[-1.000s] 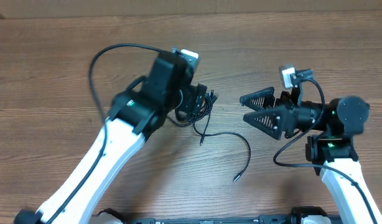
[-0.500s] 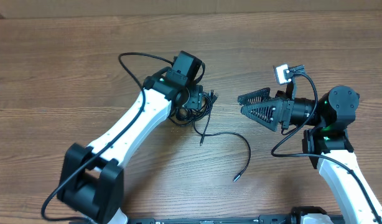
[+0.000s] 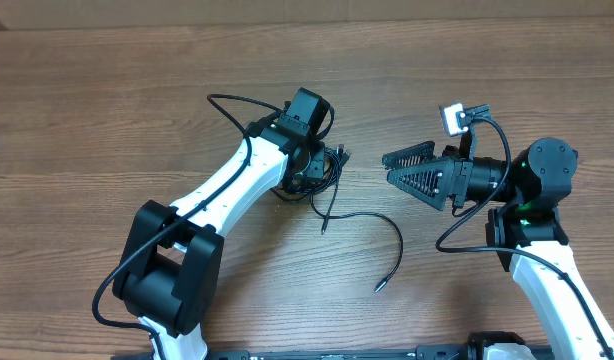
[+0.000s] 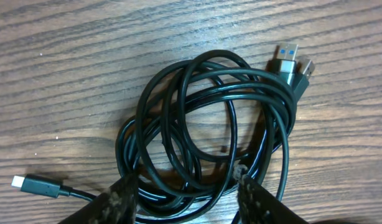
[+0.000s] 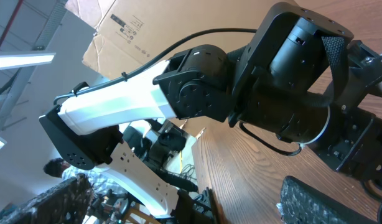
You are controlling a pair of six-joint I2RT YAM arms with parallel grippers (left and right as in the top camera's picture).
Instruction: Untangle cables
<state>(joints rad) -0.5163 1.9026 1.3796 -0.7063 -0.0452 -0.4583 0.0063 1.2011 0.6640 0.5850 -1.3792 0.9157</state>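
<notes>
The cables (image 3: 325,182) lie as a tangled black coil at mid-table. One strand (image 3: 392,232) trails off right to a small plug (image 3: 379,287), and a shorter end (image 3: 324,228) lies below the coil. My left gripper (image 3: 312,178) is down over the coil. In the left wrist view the coil (image 4: 206,124) fills the frame, with two silver plugs (image 4: 292,62) at top right and a dark plug (image 4: 34,185) at lower left. The left gripper (image 4: 188,202) straddles the coil's lower strands, its fingers (image 4: 119,200) apart. My right gripper (image 3: 407,168) hovers open to the right, nothing between its fingers (image 5: 331,202).
The wooden table (image 3: 107,120) spreads all around the coil. The left arm's own thick black wire (image 3: 232,100) arches above its forearm. In the right wrist view the left arm (image 5: 116,106) fills the middle, with a cardboard box (image 5: 125,28) behind it.
The left arm has swung its elbow to the right while its gripper stayed over the coil, and its fingers have narrowed. The right gripper shifted slightly left and then held.
</notes>
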